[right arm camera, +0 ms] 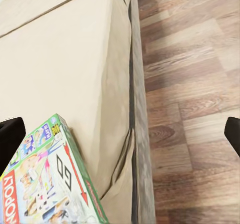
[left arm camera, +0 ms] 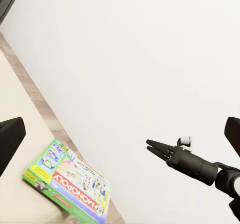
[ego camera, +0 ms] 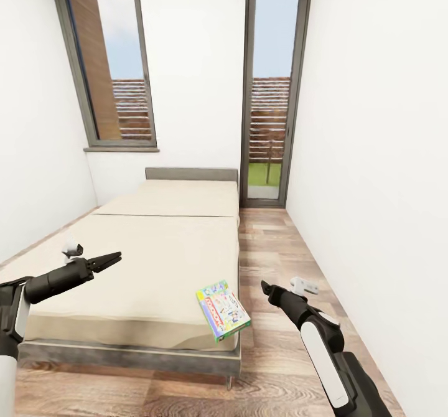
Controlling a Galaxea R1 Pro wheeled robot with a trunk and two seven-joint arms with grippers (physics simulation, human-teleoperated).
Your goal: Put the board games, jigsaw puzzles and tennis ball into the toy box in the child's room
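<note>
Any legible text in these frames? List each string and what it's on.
"MONOPOLY": lid of the board game box at the bed's corner, read in the left wrist view.
"GO": same lid, with a red arrow, read in the right wrist view.
Smaller print on the lid: too small to read.
Nothing else carries text.

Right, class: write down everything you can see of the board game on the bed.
The board game is a flat rectangular Monopoly box with green edges and a colourful printed lid. It lies face up, closed, at the bed's near corner by the wood floor, turned askew, one corner jutting over the mattress edge. Only the beige cover touches it; neither gripper does.
</note>
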